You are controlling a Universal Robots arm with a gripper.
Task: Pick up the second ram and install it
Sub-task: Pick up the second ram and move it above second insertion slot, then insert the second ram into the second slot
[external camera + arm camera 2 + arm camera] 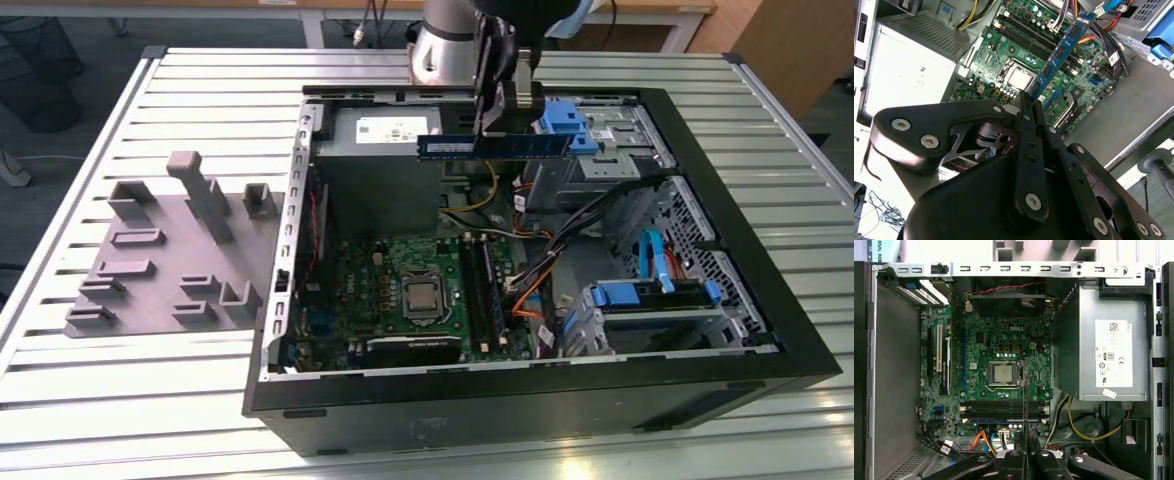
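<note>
The second ram point(547, 143) is a slim dark-blue stick held level above the open computer case, near the grey power-supply box point(380, 130). My gripper point(497, 128) is shut on its middle from above. In the second wrist view the ram point(1061, 50) reaches out from the gripper point(1026, 102) over the green motherboard point(1004, 50). The first wrist view looks at the stick edge-on, a thin dark line point(1025, 390) rising from the gripper point(1025, 450) across the long black slots point(999, 407).
The case point(534, 400) lies open on a slatted table. Its motherboard point(380, 290) and slots point(481, 285) sit low inside, with cables point(534, 270) and blue drive cages point(654, 295) on the exterior view's right. A grey holder tray point(174, 250) stands outside on the exterior view's left.
</note>
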